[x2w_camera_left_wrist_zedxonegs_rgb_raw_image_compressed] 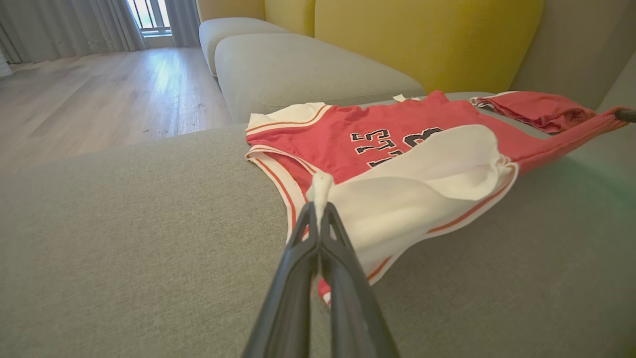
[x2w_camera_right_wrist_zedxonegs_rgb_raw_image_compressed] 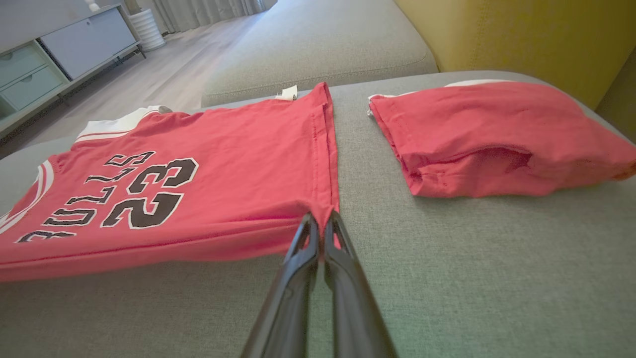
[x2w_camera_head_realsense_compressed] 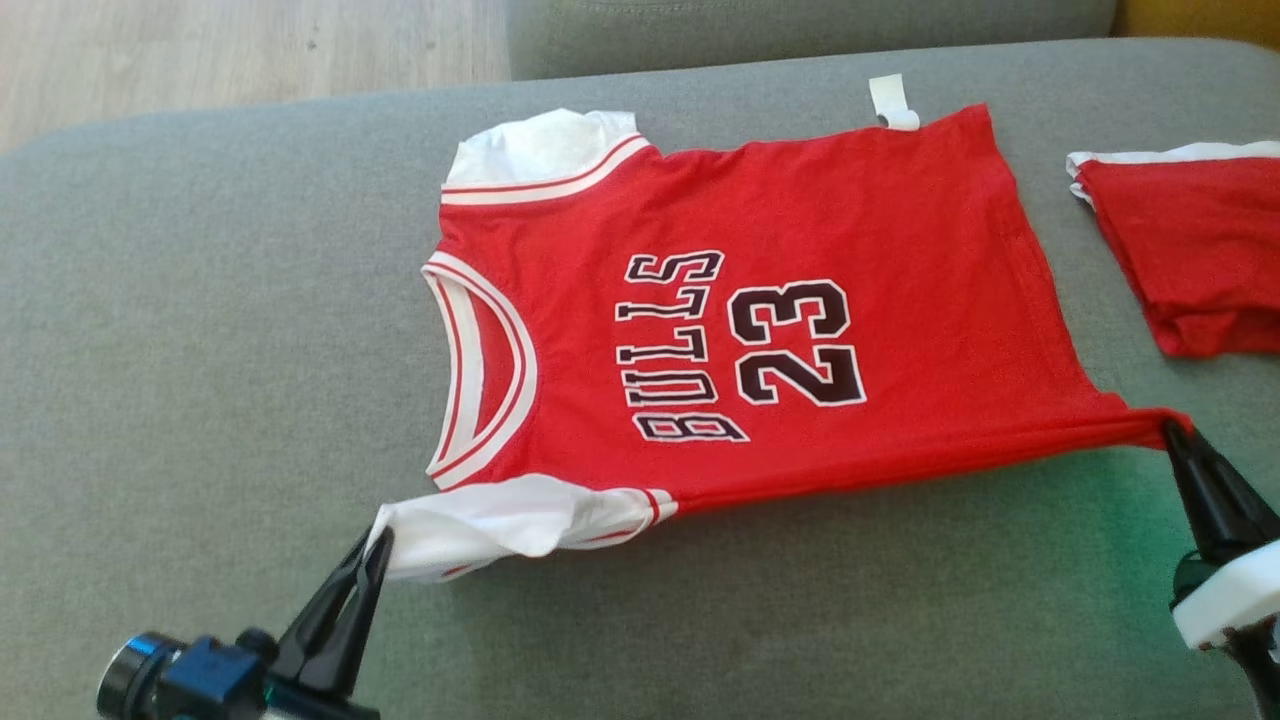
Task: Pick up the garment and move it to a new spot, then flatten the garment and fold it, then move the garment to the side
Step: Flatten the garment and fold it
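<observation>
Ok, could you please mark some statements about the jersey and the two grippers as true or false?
1. The left gripper is shut on a white sleeve of the jersey. True.
2. The right gripper hangs open above the jersey. False: it is shut on a corner of the jersey's bottom hem.
3. The jersey shows the number 23. True.
4. The jersey lies on a wooden floor. False: it lies on the grey sofa cushion.
5. A second red garment lies beside the jersey, apart from it. True.

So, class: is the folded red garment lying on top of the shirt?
No, the folded red garment lies beside the shirt, with bare sofa between them.
</observation>
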Controlling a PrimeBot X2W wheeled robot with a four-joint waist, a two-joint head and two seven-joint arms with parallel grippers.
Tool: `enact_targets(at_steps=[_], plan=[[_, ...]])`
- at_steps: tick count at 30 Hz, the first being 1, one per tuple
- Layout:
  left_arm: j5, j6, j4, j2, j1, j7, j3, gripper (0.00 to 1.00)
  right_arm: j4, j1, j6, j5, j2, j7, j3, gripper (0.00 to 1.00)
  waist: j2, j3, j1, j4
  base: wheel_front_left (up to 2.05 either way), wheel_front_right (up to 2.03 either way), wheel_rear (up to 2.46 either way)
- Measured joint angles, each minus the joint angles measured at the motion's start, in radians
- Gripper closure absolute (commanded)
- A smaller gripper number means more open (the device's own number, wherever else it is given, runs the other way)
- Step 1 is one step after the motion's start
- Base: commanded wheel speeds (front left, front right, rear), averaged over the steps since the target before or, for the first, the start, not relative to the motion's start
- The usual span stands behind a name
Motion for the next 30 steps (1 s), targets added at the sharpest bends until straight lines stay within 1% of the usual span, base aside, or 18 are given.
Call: enact_targets(at_steps=[3, 6, 8, 12, 18, 21, 22, 25, 26, 27, 28, 29, 30], plan=[[-0.009, 0.002, 0.017, -0.014, -0.027, 0.014, 0.003, 1.00, -0.006, -0.005, 0.000, -0.021, 0.032, 0.037, -0.022, 1.00, 0.0000, 0.015, 0.0001, -0.002, 0.00, 0.00, 0.00], [-0.009, -0.003, 0.059, -0.039, -0.101, 0.023, 0.002, 1.00, 0.013, -0.050, 0.000, -0.045, 0.055, 0.069, -0.023, 1.00, 0.0000, 0.042, 0.0002, -0.001, 0.00, 0.00, 0.00], [-0.007, -0.021, 0.095, -0.059, -0.170, 0.023, 0.000, 1.00, 0.036, -0.102, 0.000, -0.050, 0.064, 0.086, -0.022, 1.00, 0.0000, 0.061, 0.0003, 0.002, 0.00, 0.00, 0.00], [0.030, -0.052, 0.175, -0.085, -0.299, 0.035, -0.016, 1.00, 0.083, -0.195, 0.000, -0.067, 0.068, 0.098, -0.021, 1.00, 0.0000, 0.098, 0.0003, 0.012, 0.00, 0.00, 0.00], [0.091, -0.095, 0.291, -0.112, -0.446, 0.038, -0.053, 1.00, 0.146, -0.281, 0.000, -0.076, 0.084, 0.097, 0.013, 1.00, -0.0001, 0.146, 0.0004, 0.032, 0.00, 0.00, 0.00], [0.120, -0.095, 0.324, -0.112, -0.482, 0.026, -0.064, 1.00, 0.167, -0.307, 0.000, -0.076, 0.086, 0.093, 0.027, 1.00, -0.0001, 0.156, 0.0004, 0.038, 0.00, 0.00, 0.00], [0.144, -0.089, 0.350, -0.121, -0.507, 0.009, -0.067, 1.00, 0.187, -0.332, 0.000, -0.076, 0.086, 0.076, 0.038, 1.00, -0.0001, 0.163, 0.0003, 0.043, 0.00, 0.00, 0.00], [0.152, -0.089, 0.381, -0.148, -0.526, -0.020, -0.070, 1.00, 0.214, -0.367, 0.000, -0.076, 0.087, 0.058, 0.053, 1.00, -0.0001, 0.169, 0.0003, 0.048, 0.00, 0.00, 0.00], [0.152, -0.089, 0.392, -0.159, -0.529, -0.028, -0.070, 1.00, 0.226, -0.376, 0.000, -0.076, 0.087, 0.051, 0.054, 0.84, -0.0001, 0.171, 0.0003, 0.050, 0.00, 0.00, 0.00], [0.151, -0.090, 0.404, -0.168, -0.529, -0.035, -0.070, 0.84, 0.234, -0.382, 0.000, -0.076, 0.087, 0.045, 0.058, 0.65, -0.0001, 0.171, 0.0003, 0.052, 0.00, 0.00, 0.00], [0.149, -0.093, 0.418, -0.176, -0.529, -0.041, -0.071, 0.26, 0.244, -0.387, 0.000, -0.076, 0.087, 0.040, 0.061, 0.15, -0.0001, 0.171, 0.0003, 0.054, 0.00, 0.00, 0.00], [0.149, -0.099, 0.430, -0.182, -0.529, -0.042, -0.071, 0.00, 0.254, -0.390, 0.000, -0.076, 0.087, 0.034, 0.062, 0.00, -0.0001, 0.170, 0.0003, 0.056, 0.00, 0.00, 0.00], [0.148, -0.099, 0.443, -0.189, -0.529, -0.049, -0.070, 0.00, 0.263, -0.390, 0.000, -0.076, 0.088, 0.025, 0.062, 0.00, -0.0001, 0.168, 0.0003, 0.057, 0.00, 0.00, 0.00]])
